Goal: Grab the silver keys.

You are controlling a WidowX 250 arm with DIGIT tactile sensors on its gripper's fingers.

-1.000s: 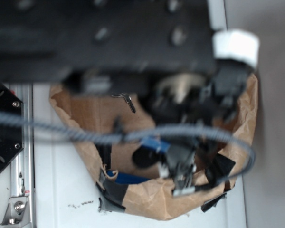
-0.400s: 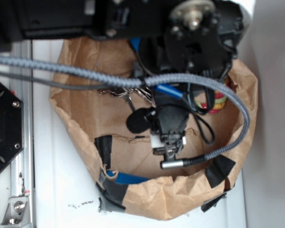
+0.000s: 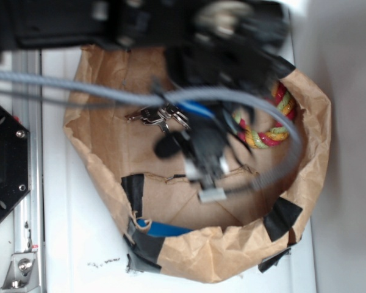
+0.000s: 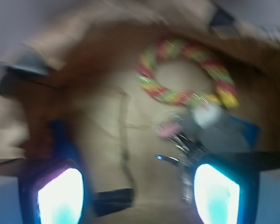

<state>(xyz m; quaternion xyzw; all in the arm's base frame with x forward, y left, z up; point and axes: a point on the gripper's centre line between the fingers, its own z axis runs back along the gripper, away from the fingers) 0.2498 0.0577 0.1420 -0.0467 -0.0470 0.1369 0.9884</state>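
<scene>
The silver keys (image 3: 158, 115) lie fanned on the brown paper floor of the bag, at its back left in the exterior view, partly under my blurred arm (image 3: 201, 146). In the wrist view the keys (image 4: 183, 145) glint just ahead of my right fingertip (image 4: 218, 193), apart from it. My gripper (image 4: 139, 196) is open, and bare paper, a strip of black tape (image 4: 113, 201) and some of the keys lie below, between the fingers. The wrist view is smeared by motion.
A brown paper bag (image 3: 232, 262) patched with black tape walls in the whole area. A red, yellow and green rope ring (image 3: 269, 125) lies at the back right. A grey plush with a pink ear (image 4: 210, 128) sits beside the keys. A blue object (image 3: 166, 229) lies at the front wall.
My arm has shifted a little over the bag, uncovering the rope ring and more of the keys. The keys have not moved.
</scene>
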